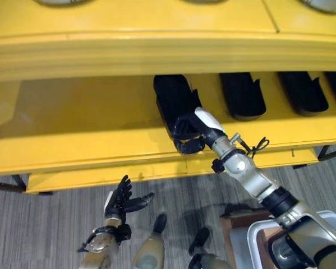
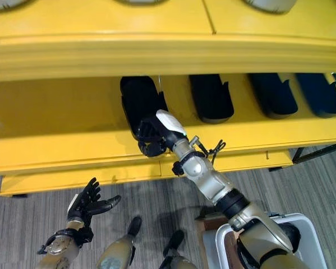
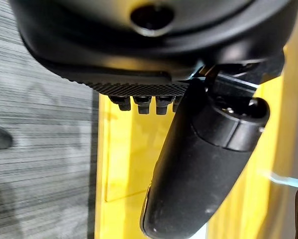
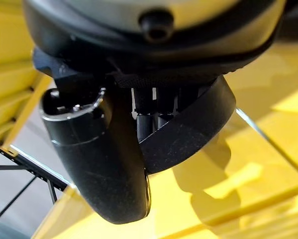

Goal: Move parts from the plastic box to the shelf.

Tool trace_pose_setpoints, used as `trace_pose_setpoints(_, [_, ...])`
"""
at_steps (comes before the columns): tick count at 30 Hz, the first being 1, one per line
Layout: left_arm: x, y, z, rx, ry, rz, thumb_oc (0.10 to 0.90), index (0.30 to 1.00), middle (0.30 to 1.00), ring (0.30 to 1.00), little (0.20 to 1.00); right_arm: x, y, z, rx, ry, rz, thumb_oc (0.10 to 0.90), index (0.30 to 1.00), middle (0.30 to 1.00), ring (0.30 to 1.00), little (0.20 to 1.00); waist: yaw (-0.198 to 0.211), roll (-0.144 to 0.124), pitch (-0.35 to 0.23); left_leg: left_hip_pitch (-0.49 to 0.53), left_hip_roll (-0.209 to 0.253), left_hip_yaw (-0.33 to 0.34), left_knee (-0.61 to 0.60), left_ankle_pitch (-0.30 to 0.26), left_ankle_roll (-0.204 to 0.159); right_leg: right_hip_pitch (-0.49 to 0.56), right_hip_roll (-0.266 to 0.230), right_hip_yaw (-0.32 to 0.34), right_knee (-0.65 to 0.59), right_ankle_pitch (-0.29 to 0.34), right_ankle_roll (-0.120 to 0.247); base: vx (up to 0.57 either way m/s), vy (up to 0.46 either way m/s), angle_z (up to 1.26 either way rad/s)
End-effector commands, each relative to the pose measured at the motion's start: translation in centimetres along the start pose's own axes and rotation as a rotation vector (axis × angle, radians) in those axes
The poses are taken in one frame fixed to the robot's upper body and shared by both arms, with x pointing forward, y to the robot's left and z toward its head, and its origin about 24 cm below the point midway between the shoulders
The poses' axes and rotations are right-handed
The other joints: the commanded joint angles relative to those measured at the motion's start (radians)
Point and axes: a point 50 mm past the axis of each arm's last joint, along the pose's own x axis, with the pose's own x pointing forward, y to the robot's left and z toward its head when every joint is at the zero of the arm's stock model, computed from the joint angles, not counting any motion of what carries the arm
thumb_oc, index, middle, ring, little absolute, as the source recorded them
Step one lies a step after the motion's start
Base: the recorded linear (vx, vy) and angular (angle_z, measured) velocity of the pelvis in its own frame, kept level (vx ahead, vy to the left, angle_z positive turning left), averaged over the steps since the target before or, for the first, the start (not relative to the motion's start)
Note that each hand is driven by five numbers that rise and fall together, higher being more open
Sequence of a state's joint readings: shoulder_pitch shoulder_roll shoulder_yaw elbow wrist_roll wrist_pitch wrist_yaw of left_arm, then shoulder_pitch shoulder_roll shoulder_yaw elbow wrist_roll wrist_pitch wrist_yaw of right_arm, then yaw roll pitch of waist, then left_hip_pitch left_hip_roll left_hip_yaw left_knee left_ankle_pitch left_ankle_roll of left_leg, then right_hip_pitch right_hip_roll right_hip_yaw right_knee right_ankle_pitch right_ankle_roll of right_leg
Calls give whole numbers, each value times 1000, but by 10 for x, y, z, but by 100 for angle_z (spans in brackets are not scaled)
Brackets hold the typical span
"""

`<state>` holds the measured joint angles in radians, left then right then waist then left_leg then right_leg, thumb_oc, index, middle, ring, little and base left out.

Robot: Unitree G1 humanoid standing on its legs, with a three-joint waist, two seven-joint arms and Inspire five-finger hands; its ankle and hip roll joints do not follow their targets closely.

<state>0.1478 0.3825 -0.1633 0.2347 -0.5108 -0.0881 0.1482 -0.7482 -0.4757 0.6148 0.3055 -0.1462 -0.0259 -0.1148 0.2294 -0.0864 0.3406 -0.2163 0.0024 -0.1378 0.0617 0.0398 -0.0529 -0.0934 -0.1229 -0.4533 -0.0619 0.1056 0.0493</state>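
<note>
Right hand (image 1: 185,133) on near end of black part (image 1: 173,98) on yellow shelf (image 1: 72,120), fingers curled round its rim per right wrist view. Part's long axis runs front-to-back, leftmost in row; three more parts (image 1: 243,95) sit well apart to the right. Left hand (image 1: 122,197) low over floor, fingers spread, holding nothing. Plastic box (image 1: 252,238) by right elbow. Probably seating the part; release needs fingers to draw straight back along that axis.

Grey striped carpet floor (image 1: 55,213) w/ dark metal frame legs (image 2: 316,152) at rt edge.
</note>
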Motion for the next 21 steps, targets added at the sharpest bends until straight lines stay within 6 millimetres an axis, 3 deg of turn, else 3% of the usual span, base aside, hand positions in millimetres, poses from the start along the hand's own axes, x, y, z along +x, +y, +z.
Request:
trace_pose_setpoints(1, [-2,6,39,16,-185,-29,900,1000,1000,1000,1000,23,-36,65,46,-279,-176,400,300,300,300,300,31,1,-43,15,45,91,63,-48,13,-82,-112,-15,168,-26,90,-31,-19,13])
trace_pose_setpoints(12, [4,4,54,22,-232,-28,900,1000,1000,1000,1000,43,-58,66,54,-219,-295,400,300,300,300,300,78,14,40,-66,33,52,129,-62,19,-137,-128,-37,240,-50,83,-22,-11,10])
trace_pose_setpoints(21, [7,4,62,31,-257,-26,900,1000,1000,1000,1000,54,-66,67,89,-180,-353,400,300,300,300,300,115,1,82,-104,18,23,150,-64,25,-146,-133,-62,248,-52,83,1,-4,12])
